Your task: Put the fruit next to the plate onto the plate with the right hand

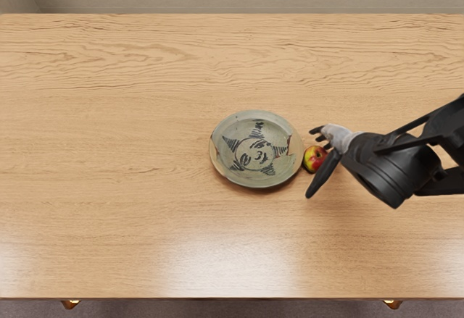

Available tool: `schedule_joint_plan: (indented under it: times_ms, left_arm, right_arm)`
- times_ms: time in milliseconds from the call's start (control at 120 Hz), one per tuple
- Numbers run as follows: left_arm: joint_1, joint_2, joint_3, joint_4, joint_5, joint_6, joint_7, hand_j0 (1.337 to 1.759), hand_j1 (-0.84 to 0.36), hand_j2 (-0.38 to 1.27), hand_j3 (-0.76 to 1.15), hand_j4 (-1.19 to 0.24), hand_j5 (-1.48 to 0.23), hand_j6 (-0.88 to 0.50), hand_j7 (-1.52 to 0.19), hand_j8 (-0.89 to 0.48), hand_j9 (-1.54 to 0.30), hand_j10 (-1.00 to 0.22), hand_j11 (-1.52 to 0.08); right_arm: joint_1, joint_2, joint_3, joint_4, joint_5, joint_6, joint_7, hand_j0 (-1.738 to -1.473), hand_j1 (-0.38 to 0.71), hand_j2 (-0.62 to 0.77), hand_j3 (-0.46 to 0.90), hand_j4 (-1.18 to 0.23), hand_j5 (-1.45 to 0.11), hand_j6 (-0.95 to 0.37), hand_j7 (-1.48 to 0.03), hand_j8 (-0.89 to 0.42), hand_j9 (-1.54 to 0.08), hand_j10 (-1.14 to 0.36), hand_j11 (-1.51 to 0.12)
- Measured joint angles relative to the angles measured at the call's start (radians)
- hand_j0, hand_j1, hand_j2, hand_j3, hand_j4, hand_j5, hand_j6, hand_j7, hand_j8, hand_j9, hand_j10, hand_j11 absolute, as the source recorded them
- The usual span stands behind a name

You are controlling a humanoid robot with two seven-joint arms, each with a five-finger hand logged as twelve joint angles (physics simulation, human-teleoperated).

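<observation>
The right hand (330,151) is open, with its black fingers (317,130) spread wide, and it holds nothing. Its big dark arm (395,166) comes in from the right side. Just beside the hand, on its finger side, sits the small round red and yellow apple (314,159). The apple lies on the light wooden table (145,79), between the hand and the round grey-green plate with dark stripes (225,126). I cannot tell if the fingers touch the apple. The plate is past the apple, a bit farther from the hand, and the apple sits right at its edge, not on it.
</observation>
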Motion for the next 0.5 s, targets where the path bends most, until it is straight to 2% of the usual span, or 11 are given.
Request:
schedule_joint_plan:
  times_ms: [267, 500]
  left_arm:
    - [0.0, 0.0, 0.0, 0.0, 0.0, 0.0, 0.0, 1.658, 0.06, 0.05, 0.0, -0.24, -0.32, -0.24, -0.32, -0.24, -0.32, -0.24, -0.32]
    - [0.0, 0.0, 0.0, 0.0, 0.0, 0.0, 0.0, 1.658, 0.06, 0.05, 0.0, -0.24, -0.32, -0.24, -0.32, -0.24, -0.32, -0.24, -0.32]
  right_arm:
    - [-0.003, -0.007, 0.011, -0.016, 0.007, 0.0, 0.003, -1.658, -0.11, -0.04, 0.0, -0.2, -0.26, -0.2, -0.26, -0.2, -0.26, -0.2, -0.26]
    - [-0.025, -0.014, 0.013, -0.04, 0.03, 0.0, 0.007, -1.658, -0.06, -0.05, 0.0, -0.24, -0.32, -0.24, -0.32, -0.24, -0.32, -0.24, -0.32]
